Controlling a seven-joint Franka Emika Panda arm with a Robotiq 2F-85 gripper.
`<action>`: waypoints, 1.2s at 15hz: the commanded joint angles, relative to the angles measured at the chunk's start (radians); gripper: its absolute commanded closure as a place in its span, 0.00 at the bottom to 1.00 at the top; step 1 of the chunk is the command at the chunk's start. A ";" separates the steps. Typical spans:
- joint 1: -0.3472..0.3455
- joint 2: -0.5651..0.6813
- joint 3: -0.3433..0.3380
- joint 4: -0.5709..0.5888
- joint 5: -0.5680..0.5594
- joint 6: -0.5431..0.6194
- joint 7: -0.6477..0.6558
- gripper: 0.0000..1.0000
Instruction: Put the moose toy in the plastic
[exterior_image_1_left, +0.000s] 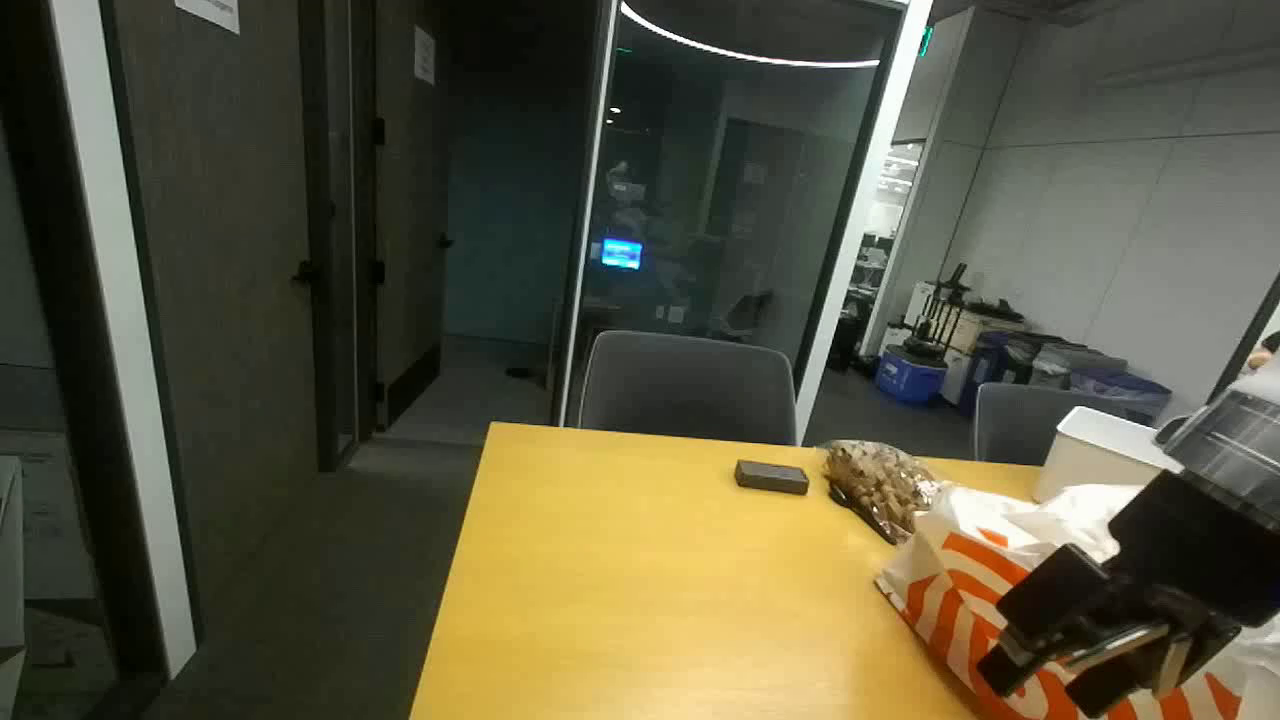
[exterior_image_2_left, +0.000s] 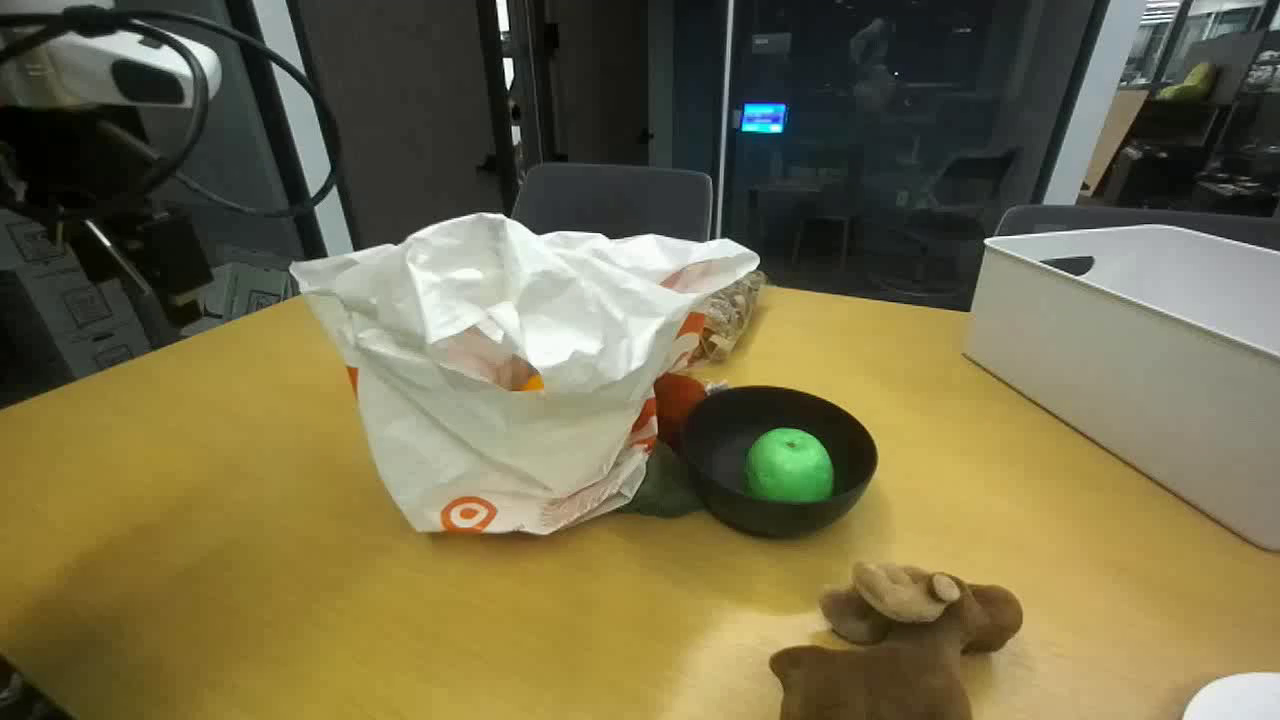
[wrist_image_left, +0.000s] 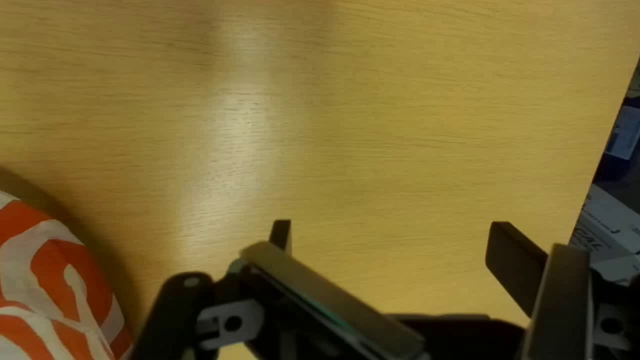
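Observation:
The brown moose toy (exterior_image_2_left: 900, 640) lies on the table near the front edge of an exterior view, its lower part cut off. A white plastic bag with orange print (exterior_image_2_left: 520, 420) stands on the table, top bunched; its striped side shows in an exterior view (exterior_image_1_left: 960, 590) and at the lower left of the wrist view (wrist_image_left: 45, 280). A white bin, perhaps plastic (exterior_image_2_left: 1110, 370), stands at the right; it also shows in an exterior view (exterior_image_1_left: 1100, 450). My gripper (wrist_image_left: 387, 232) is open and empty above bare table beside the bag, far from the moose.
A black bowl (exterior_image_2_left: 720, 440) holding a green fruit (exterior_image_2_left: 790, 466) stands beside the bag, with red (exterior_image_2_left: 678, 405) and dark green (exterior_image_2_left: 665, 488) items between. A clear bag of brown pieces (exterior_image_1_left: 880, 480) and a dark block (exterior_image_1_left: 771, 477) lie behind. The table edge (wrist_image_left: 600, 160) is at the wrist view's right.

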 joint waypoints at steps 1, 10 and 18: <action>-0.004 -0.001 0.003 0.002 0.001 -0.006 -0.001 0.00; -0.018 0.007 -0.009 0.027 -0.001 -0.020 0.005 0.00; -0.183 -0.042 -0.094 0.101 -0.002 -0.007 0.104 0.00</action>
